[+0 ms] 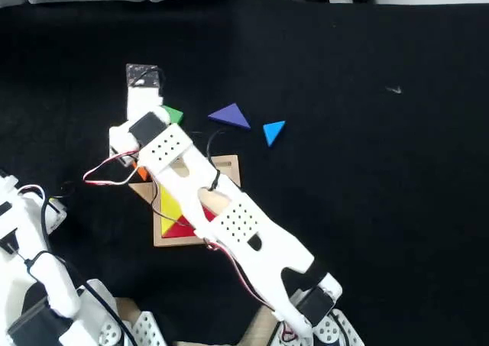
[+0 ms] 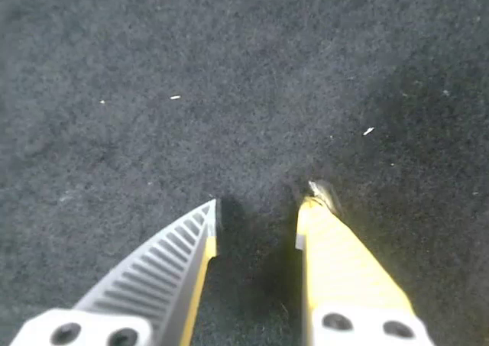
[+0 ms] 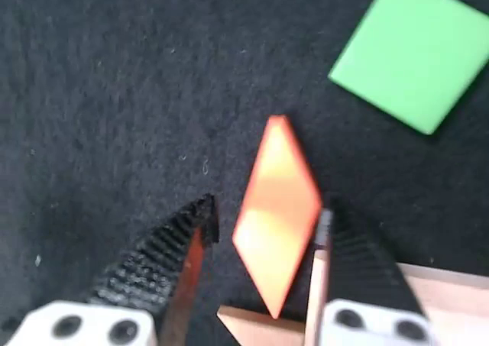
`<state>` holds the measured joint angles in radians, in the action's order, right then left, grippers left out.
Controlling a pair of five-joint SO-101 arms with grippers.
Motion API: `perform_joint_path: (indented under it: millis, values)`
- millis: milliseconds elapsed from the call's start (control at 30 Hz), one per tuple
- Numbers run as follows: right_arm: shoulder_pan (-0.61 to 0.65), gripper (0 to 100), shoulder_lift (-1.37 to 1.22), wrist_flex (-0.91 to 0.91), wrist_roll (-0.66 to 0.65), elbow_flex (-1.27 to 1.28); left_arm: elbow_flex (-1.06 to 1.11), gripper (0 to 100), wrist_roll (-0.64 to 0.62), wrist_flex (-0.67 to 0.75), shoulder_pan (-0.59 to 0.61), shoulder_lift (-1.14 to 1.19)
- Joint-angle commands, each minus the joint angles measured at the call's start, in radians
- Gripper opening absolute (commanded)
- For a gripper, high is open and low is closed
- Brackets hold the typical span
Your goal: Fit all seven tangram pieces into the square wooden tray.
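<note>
1 orange parallelogram (image 3: 276, 216), lengthwise along right pincer (image 3: 265, 211)

the right gripper (image 3: 265, 211), jaws apart, straddles an orange piece (image 3: 276, 220) near a green square (image 3: 412, 52).

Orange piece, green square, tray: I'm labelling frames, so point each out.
Orange piece (image 3: 276, 218), right wrist view, middle of its face.
Green square (image 3: 412, 52), right wrist view, centre of its face.
Tray (image 1: 229, 165), high view, bare wooden corner.

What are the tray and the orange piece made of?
The tray looks like pale bare wood: tan and matte. The orange piece is smooth, evenly coloured and slightly shiny, so painted wood or plastic; I can't tell which.
</note>
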<state>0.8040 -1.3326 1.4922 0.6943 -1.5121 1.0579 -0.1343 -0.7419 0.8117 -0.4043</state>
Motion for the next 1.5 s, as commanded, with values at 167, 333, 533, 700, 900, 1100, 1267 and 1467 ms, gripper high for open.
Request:
perform_joint_path:
  millis: [167, 333, 533, 700, 900, 1100, 1267, 1467]
  values:
    - [0.017, 19.7, 0.013, 0.008, -0.147, -0.058, -0.001, 18, -0.008, 0.012, 0.013, -0.037]
    - [0.020, 20.1, 0.013, 0.057, -0.195, -0.058, 0.005, 18, -0.006, 0.005, 0.016, -0.037]
    - [0.023, 20.1, 0.015, 0.058, -0.298, 0.033, -0.036, 18, 0.101, -0.071, 0.194, -0.037]
    - [0.060, 19.8, 0.018, 0.054, -0.397, 0.010, -0.036, 18, 0.101, -0.072, 0.294, -0.028]
    - [0.077, 20.1, 0.012, 0.086, -0.400, -0.148, -0.036, 18, 0.100, -0.072, 0.302, -0.028]
    - [0.077, 20.1, 0.013, 0.052, -0.407, -0.056, -0.013, 18, 0.100, -0.063, 0.292, -0.035]
    - [0.075, 20.1, 0.016, 0.005, -0.407, 0.019, -0.013, 18, 0.100, -0.063, 0.292, -0.035]
    - [0.061, 20.1, 0.013, 0.006, -0.407, 0.025, -0.010, 18, 0.098, -0.055, 0.277, -0.032]
